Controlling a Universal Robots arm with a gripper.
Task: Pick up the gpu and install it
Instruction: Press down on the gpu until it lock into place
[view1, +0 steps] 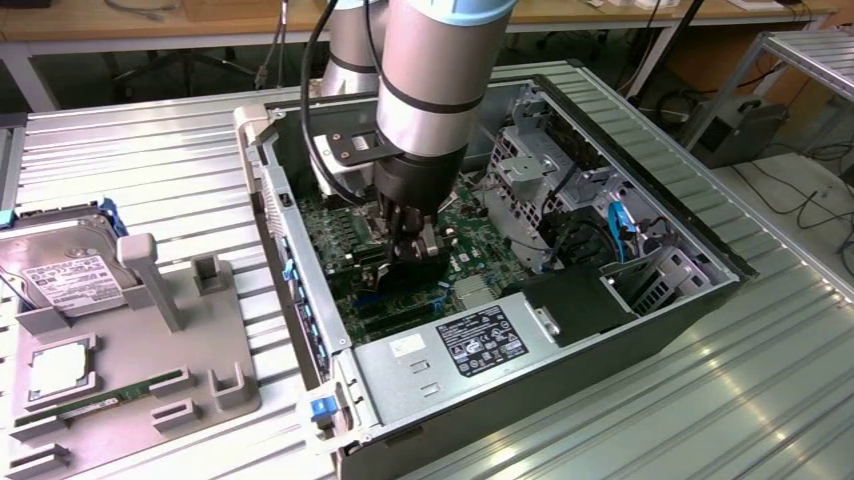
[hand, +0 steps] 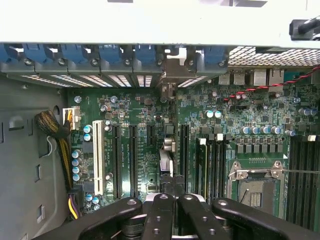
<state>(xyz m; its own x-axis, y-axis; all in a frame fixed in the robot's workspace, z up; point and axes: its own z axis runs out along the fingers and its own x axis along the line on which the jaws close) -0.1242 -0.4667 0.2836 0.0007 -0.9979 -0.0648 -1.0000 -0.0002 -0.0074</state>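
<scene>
I am pinching my black gripper (hand: 170, 192) shut on the thin dark green gpu (hand: 166, 155), standing edge-on over the green motherboard (hand: 145, 125), keeping it upright and pressing evenly into the slot.

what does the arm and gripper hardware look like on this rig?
Arm: silvery-grey cylindrical tube segments, a light blue cap at the joint, black bands around the tube. A black cable runs down alongside. Wrist: a black cylindrical section beside a black plate with screws. Gripper: black, with black linkage-style fingers dotted with round pivot pins.
</scene>
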